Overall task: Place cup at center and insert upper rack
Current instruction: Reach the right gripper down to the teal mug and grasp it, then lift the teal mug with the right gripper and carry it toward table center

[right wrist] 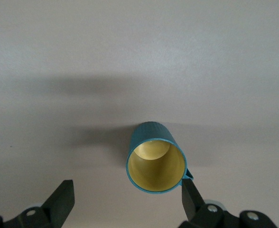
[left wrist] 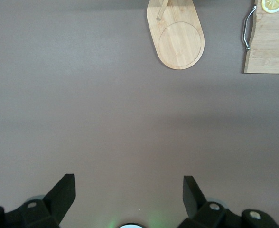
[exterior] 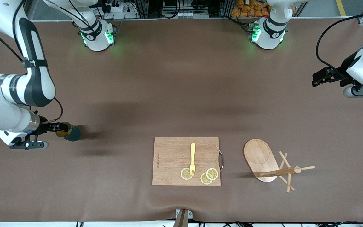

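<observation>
The dark teal cup point(exterior: 70, 132) with a yellow inside stands on the table toward the right arm's end. My right gripper point(exterior: 58, 127) is open still above the cup. In the right wrist view the cup point(right wrist: 154, 161) sits just ahead of the right gripper point(right wrist: 127, 185), close to one finger point(right wrist: 192, 195), with its handle by that finger. The wooden upper rack point(exterior: 261, 159) stands nearer the front camera toward the left arm's end, its post point(exterior: 279, 172) topped by crossing pegs. My left gripper point(exterior: 316, 78) is open and empty over bare table; its wrist view point(left wrist: 128, 180) shows the rack's base point(left wrist: 177, 40).
A rectangular wooden cutting board point(exterior: 169, 157) with a metal handle lies near the front middle, between the cup and the rack. It carries a yellow fork point(exterior: 193, 159) and three lemon slices point(exterior: 186, 173). The board's edge shows in the left wrist view point(left wrist: 270, 47).
</observation>
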